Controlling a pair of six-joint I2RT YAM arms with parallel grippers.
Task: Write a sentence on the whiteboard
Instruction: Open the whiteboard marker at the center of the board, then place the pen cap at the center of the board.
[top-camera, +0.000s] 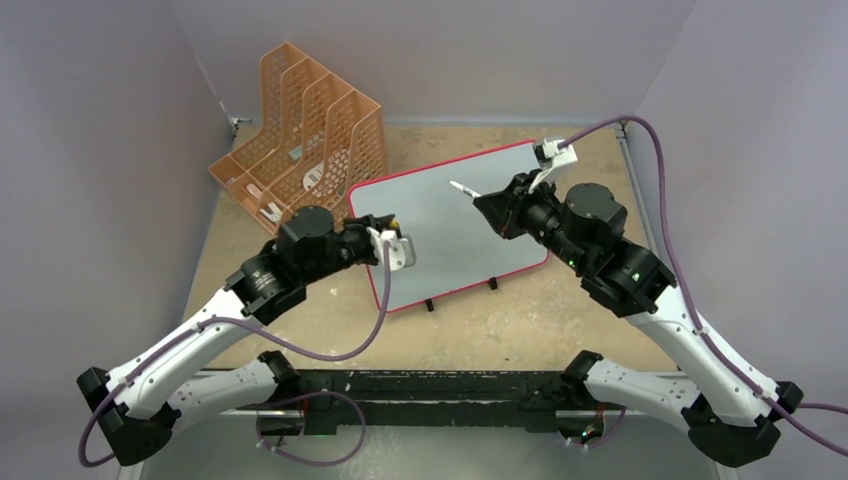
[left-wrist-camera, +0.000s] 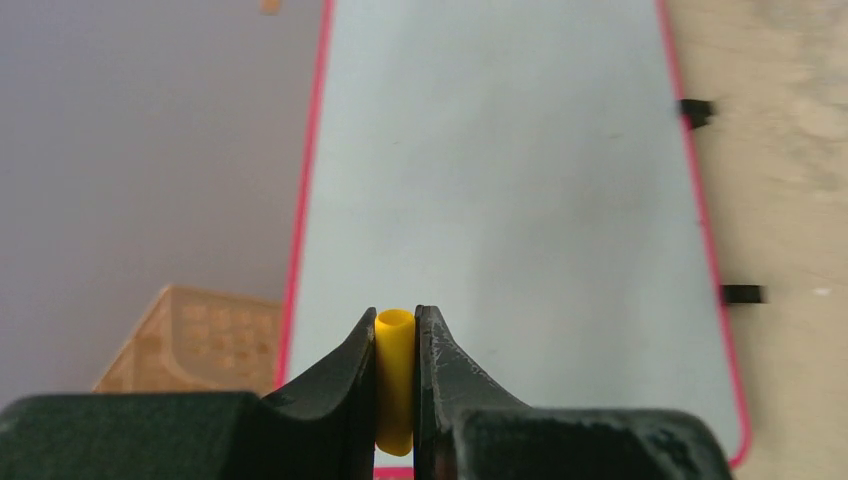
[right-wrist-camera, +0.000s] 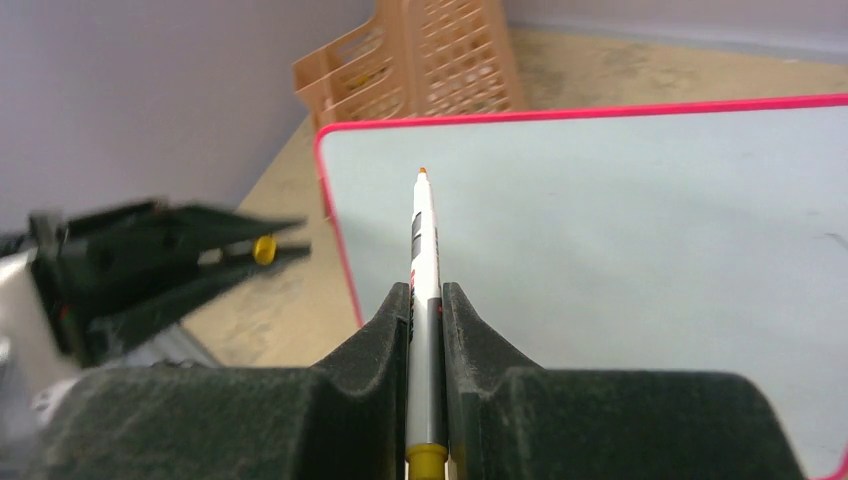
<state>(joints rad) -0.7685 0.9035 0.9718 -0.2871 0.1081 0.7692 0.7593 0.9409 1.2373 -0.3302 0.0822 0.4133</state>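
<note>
The whiteboard (top-camera: 450, 235) (left-wrist-camera: 500, 180) (right-wrist-camera: 620, 220), pale with a red-pink frame, lies in the middle of the table. No sentence is in view; the board surface that shows looks blank. My left gripper (top-camera: 390, 225) (left-wrist-camera: 395, 322) hangs at the board's left edge, shut on a yellow marker cap (left-wrist-camera: 395, 385) (right-wrist-camera: 264, 249). Over the board's upper right part, my right gripper (top-camera: 492, 205) (right-wrist-camera: 426, 295) is shut on a white marker (top-camera: 464, 189) (right-wrist-camera: 424, 240). The marker's orange tip points toward the board's far left corner; it does not touch the board.
An orange perforated file rack (top-camera: 300, 135) (right-wrist-camera: 440, 50) (left-wrist-camera: 190, 340) stands at the back left, close to the board's corner. Two small black feet (top-camera: 428, 304) stick out at the board's near edge. Grey walls close in the table on three sides.
</note>
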